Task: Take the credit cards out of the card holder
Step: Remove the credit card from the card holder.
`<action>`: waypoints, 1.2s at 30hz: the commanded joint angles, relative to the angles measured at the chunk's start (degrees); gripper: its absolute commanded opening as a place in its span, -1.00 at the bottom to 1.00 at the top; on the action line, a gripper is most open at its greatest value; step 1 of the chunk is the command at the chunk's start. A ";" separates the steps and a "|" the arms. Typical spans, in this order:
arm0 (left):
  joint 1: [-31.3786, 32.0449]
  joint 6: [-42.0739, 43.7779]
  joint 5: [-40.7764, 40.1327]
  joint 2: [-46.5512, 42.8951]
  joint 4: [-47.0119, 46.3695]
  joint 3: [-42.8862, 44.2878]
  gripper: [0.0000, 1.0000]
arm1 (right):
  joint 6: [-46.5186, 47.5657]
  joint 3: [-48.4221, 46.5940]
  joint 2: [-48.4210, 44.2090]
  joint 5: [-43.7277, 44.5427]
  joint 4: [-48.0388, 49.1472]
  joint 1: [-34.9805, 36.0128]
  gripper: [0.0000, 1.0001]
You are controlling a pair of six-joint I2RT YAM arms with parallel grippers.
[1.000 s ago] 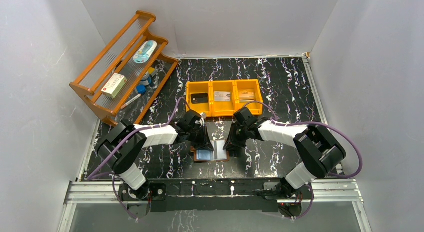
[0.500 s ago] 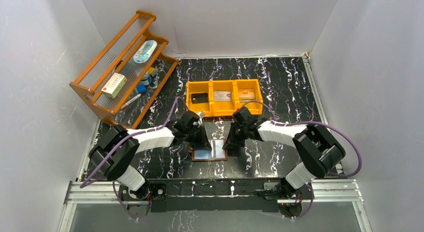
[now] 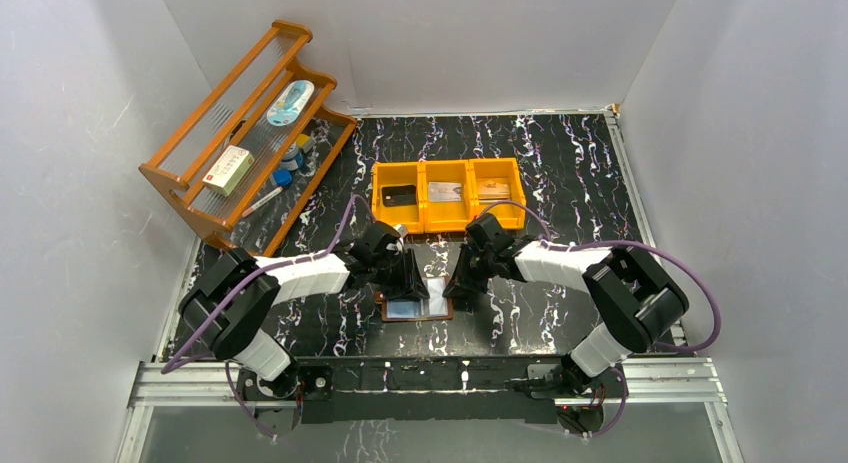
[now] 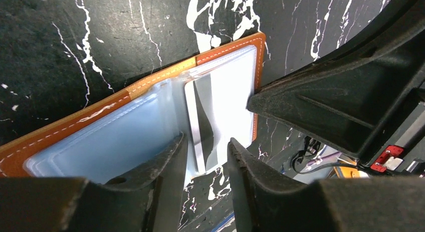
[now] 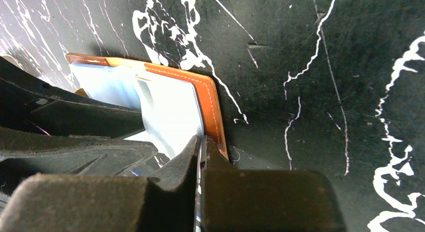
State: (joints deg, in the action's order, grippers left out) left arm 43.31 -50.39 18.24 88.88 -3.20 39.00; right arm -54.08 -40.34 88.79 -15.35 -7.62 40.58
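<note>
Well, the card holder [image 3: 412, 310] lies open and flat on the black marbled tabletop [image 3: 560, 173], near its front edge and between the two arms. Brown leather with pale stitching frames its shiny pale-blue clear pockets. A silvery card [image 4: 200, 117] shows in the pocket just beside the fold, on the half toward the right arm; I can make out no lettering on it.

The left pincer [image 4: 206, 142] is down over that card with its fingers a narrow gap apart, one on each side of the card's end, gripping nothing that I can see. The right pincer [image 5: 202, 142] sits at the holder's outer right edge, its fingers pressed nearly together with a thin pale sliver of the holder pinched between them.

Behind, well apart from the holder, stands an orange bin [image 3: 422, 198] with three compartments. A black card [image 3: 398, 194] is in the left one, a grey card [image 3: 444, 191] in the middle, and a tan card [image 3: 491, 188] in the right.

Off at the far left a wooden rack [image 3: 220, 98] carries a white-and-red box [image 3: 228, 169], its print too small to read.
</note>
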 commanded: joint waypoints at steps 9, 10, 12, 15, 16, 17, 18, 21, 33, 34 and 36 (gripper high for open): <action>0.20 -1.44 -0.77 2.42 -0.56 -1.13 -0.32 | 0.23 1.18 2.80 2.08 -1.41 0.28 -1.00; 0.20 -1.94 0.12 3.29 -1.93 -1.30 -0.38 | 0.21 1.22 3.05 1.91 -1.31 0.27 -1.00; 0.24 -3.35 1.39 4.26 -5.00 -2.64 -0.50 | 0.14 1.29 3.49 1.40 -1.07 0.29 -1.00; 0.19 -6.11 1.71 4.09 -8.91 -4.92 -0.56 | 0.03 1.56 3.98 0.84 -0.57 0.25 -1.00; 0.20 -7.00 1.67 3.83 -9.94 -5.70 -0.58 | 0.05 1.58 4.09 0.66 -0.51 0.23 -1.00; 0.20 -7.59 1.56 3.58 -10.84 -6.30 -0.62 | 0.04 1.58 4.17 0.60 -0.41 0.26 -1.00; 0.20 -8.10 1.46 3.28 -11.83 -6.90 -0.67 | -0.01 1.53 4.18 0.59 -0.32 0.21 -1.00; 0.20 -9.62 1.85 2.89 -14.68 -8.20 -0.71 | 0.04 1.58 4.52 0.31 -0.06 0.26 -1.00; 0.17 -11.75 -0.10 6.30 -15.51 -4.92 -0.56 | 0.12 1.93 3.93 -1.26 1.58 0.22 -1.00; 0.12 -11.75 0.09 6.48 -15.59 -4.79 -0.57 | 0.12 1.93 4.00 -1.56 1.86 0.25 -1.00; 0.17 -11.39 0.06 6.88 -15.21 -4.10 -0.63 | 0.23 2.08 3.93 -2.28 2.52 0.21 -1.00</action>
State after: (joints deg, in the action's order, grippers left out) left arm 41.71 -61.76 21.89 91.39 -17.50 33.15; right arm -53.91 -40.34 89.76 -17.08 -6.63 38.57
